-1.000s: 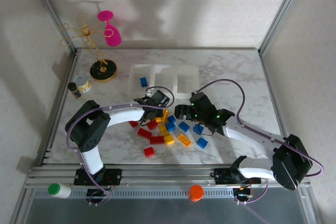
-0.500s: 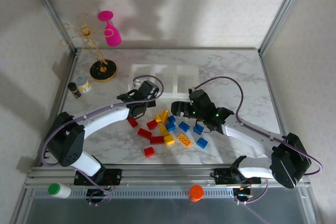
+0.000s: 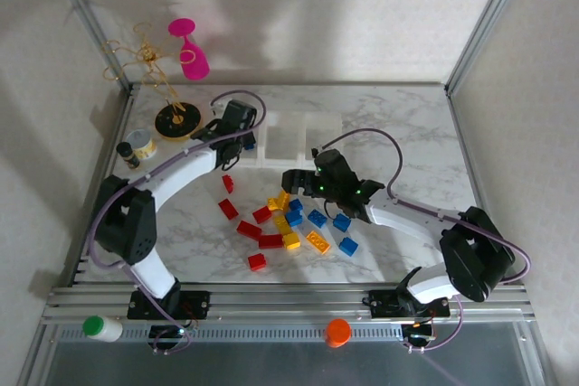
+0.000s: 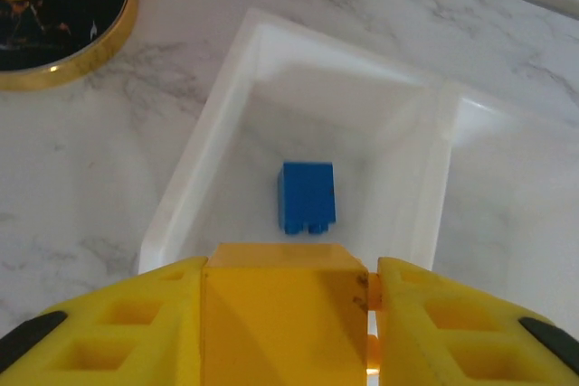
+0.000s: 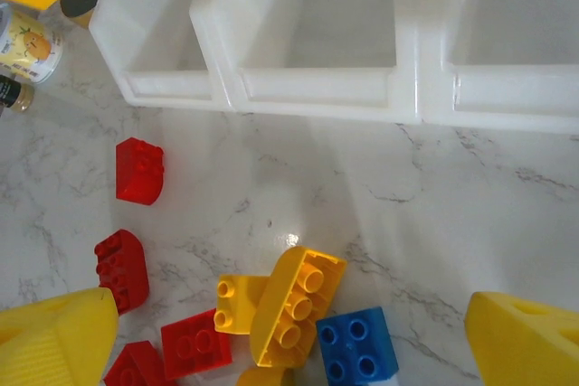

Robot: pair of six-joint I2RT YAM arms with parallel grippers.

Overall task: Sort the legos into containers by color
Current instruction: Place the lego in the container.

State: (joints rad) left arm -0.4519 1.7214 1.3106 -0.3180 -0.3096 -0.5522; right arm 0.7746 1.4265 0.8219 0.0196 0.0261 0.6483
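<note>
Presently a yellow brick (image 4: 271,314) is gripped by the left claw (image 4: 289,282), the leftmost bin (image 4: 204,128) and its blue brick (image 4: 306,196) lying just ahead; the right claw (image 5: 289,341) is spread wide.

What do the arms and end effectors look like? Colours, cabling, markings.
Left arm and right arm: white link shells, black joints, a purple cable looping along each. Left end effector and right end effector: black bodies, chunky yellow fingers. Green lights on the right wrist.
</note>
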